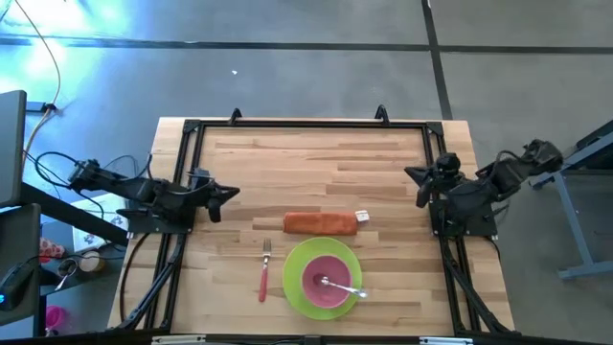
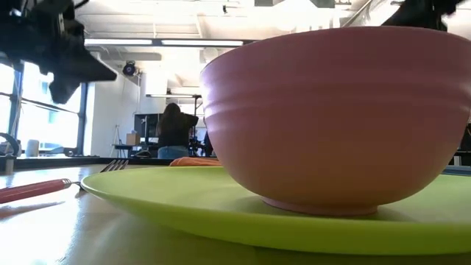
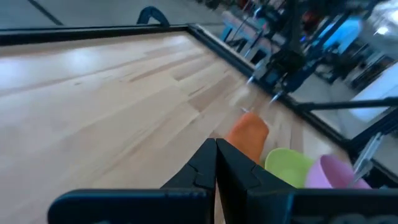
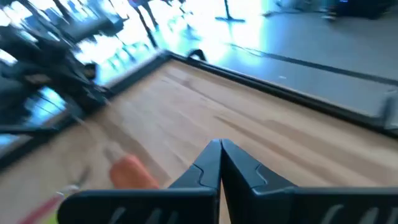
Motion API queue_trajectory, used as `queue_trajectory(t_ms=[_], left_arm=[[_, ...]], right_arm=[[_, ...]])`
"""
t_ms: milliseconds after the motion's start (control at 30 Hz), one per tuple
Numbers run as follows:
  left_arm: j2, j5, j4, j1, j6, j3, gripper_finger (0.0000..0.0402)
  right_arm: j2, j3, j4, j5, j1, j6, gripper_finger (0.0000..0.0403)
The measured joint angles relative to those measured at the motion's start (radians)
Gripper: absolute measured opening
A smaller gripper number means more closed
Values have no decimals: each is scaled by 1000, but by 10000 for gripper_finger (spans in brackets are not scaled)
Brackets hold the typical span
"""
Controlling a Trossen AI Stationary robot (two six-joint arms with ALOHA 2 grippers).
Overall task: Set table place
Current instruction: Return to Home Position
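The lime-green plate (image 1: 295,278) lies flat near the table's near edge, and the pink bowl (image 1: 319,271) stands on it by its foot (image 2: 316,206). A small silver spoon (image 1: 345,287) rests in the bowl, its handle over the rim. The red-handled fork (image 1: 264,272) lies flat on the wood left of the plate. My left gripper (image 1: 233,194) hovers shut at the table's left side, above the wood. My right gripper (image 1: 412,174) hovers shut at the right side. In the wrist views the left fingers (image 3: 216,163) and the right fingers (image 4: 221,162) meet with no gap.
An orange roll-shaped packet (image 1: 320,223) with a small white tag (image 1: 363,218) lies just beyond the plate. The black metal frame (image 1: 306,124) edges the light wood table (image 1: 306,163), whose far half is bare. A person (image 2: 175,131) stands far back in the room.
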Motion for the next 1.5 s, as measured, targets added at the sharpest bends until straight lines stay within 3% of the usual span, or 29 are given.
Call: queue_trajectory(t_ms=[233, 433, 1000, 1167, 1300, 1500], left_arm=[[-48, -10, 58, 0, 4, -104, 0], [-48, -21, 21, 0, 42, -104, 0], [-53, -8, -1, 1, 111, -101, 0], [-53, 3, 1, 69, 143, -101, 0], [-53, 128, 8, 173, 177, -101, 0], [-53, 305, 8, 330, 191, -101, 0]], right_arm=[[-370, -388, 404, -31, -45, -203, 0], [-578, -529, 459, -90, -86, -238, 0], [-577, -545, 417, -214, -144, -256, 0], [-577, -545, 416, -204, -151, -290, 0], [-578, -578, 486, -201, -166, -340, 0], [-579, -749, 812, -280, -193, -420, 0]])
